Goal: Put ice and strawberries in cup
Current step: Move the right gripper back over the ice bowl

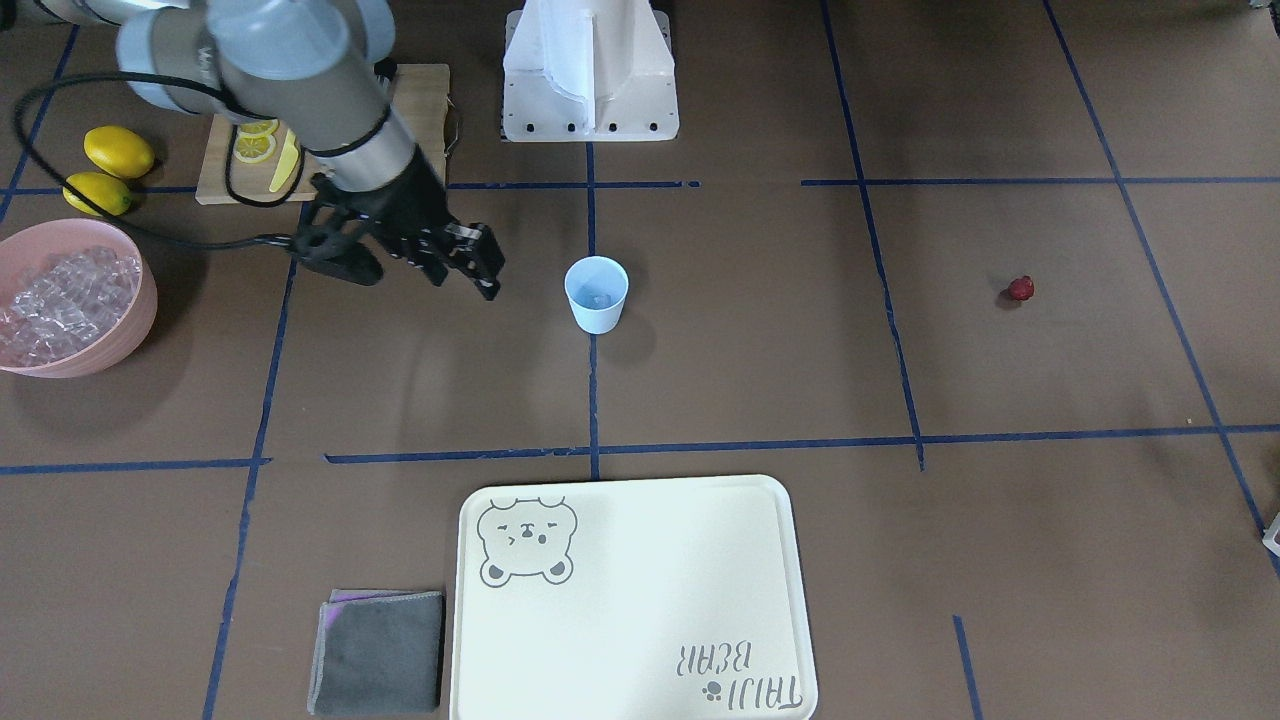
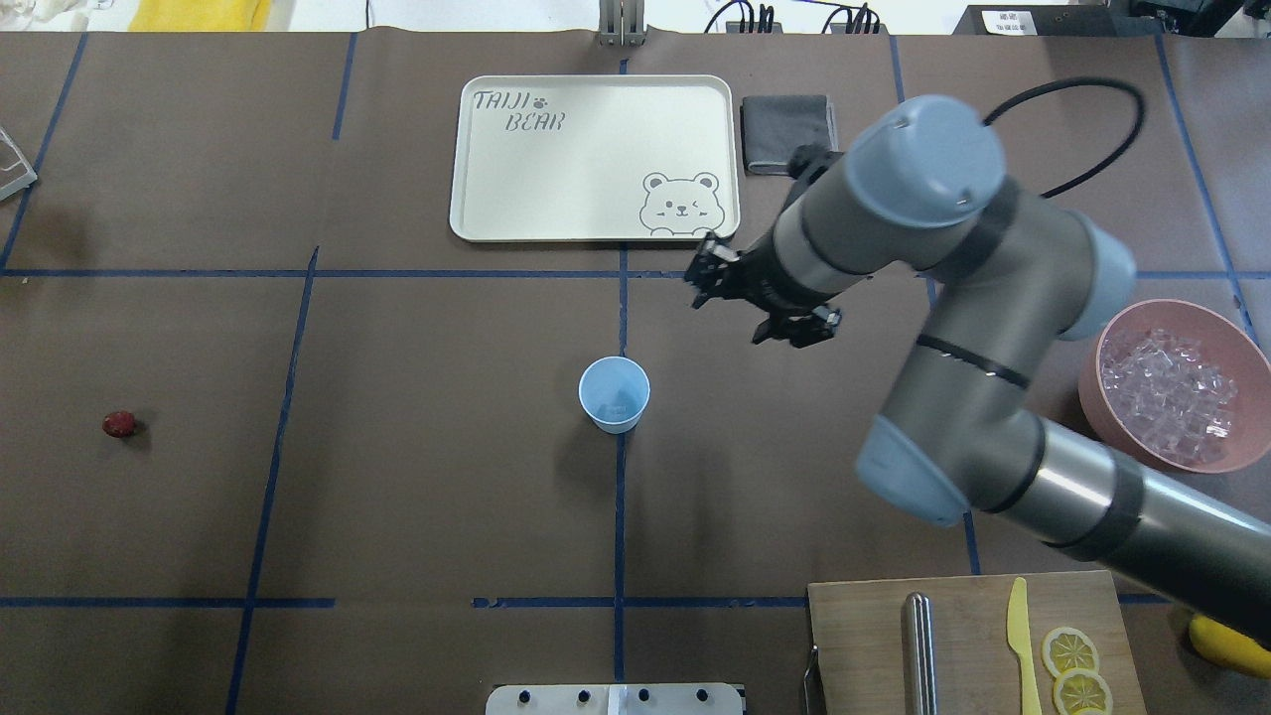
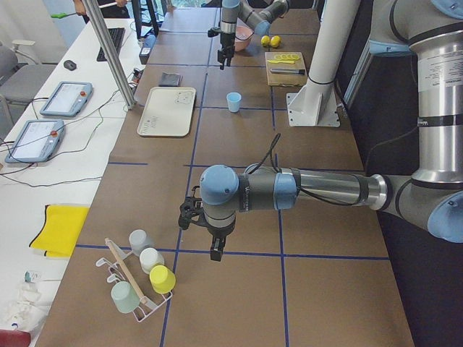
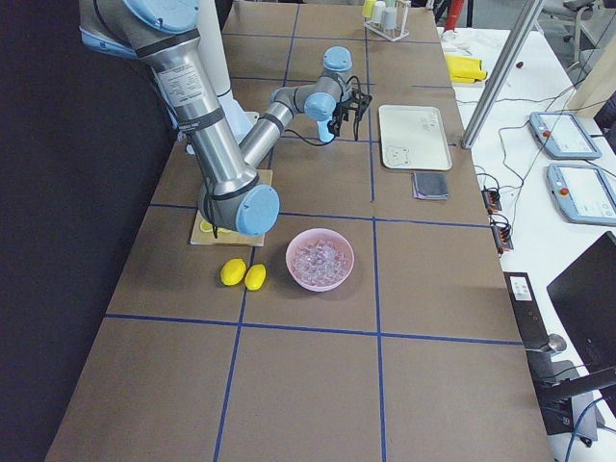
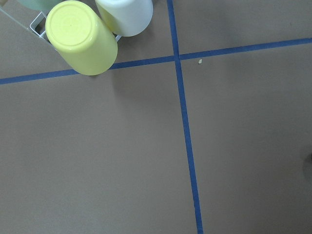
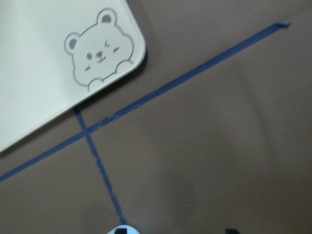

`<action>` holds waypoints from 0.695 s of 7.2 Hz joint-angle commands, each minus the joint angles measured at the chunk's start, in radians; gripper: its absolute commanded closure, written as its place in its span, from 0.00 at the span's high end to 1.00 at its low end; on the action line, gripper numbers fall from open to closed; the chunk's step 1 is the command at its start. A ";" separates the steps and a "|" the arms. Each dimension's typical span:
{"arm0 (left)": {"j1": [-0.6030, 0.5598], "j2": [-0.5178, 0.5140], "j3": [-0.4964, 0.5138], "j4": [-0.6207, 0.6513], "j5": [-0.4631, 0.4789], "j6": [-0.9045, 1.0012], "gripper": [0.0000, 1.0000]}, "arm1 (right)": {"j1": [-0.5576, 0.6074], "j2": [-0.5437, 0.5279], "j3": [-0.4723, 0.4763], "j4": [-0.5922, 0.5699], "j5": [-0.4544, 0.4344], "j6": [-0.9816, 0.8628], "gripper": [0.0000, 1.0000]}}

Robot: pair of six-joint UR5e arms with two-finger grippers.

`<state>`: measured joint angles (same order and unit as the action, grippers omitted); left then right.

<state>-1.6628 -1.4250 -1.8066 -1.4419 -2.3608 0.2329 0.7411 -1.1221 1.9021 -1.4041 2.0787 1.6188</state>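
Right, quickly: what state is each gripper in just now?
left gripper: cannot tell, since it shows only in the side view.
right gripper: open, fingers apart, holding nothing.

Brown tabletop crossed by blue tape lines.
An upturned yellow cup sat at the top left, touching a white cup on a wire rack; a pale speck lay just beside the tape crossing.
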 commanded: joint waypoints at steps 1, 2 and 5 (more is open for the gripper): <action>0.000 0.001 0.000 0.000 0.000 -0.004 1.00 | 0.131 -0.201 0.060 0.010 0.072 -0.205 0.72; 0.000 0.001 0.000 0.000 0.002 -0.004 1.00 | 0.180 -0.285 0.072 0.014 0.072 -0.334 0.72; 0.000 0.005 0.000 0.000 0.000 -0.006 1.00 | 0.323 -0.460 0.075 0.014 0.148 -0.579 0.73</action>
<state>-1.6628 -1.4218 -1.8070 -1.4419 -2.3603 0.2273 1.0067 -1.5090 1.9765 -1.3911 2.1930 1.1569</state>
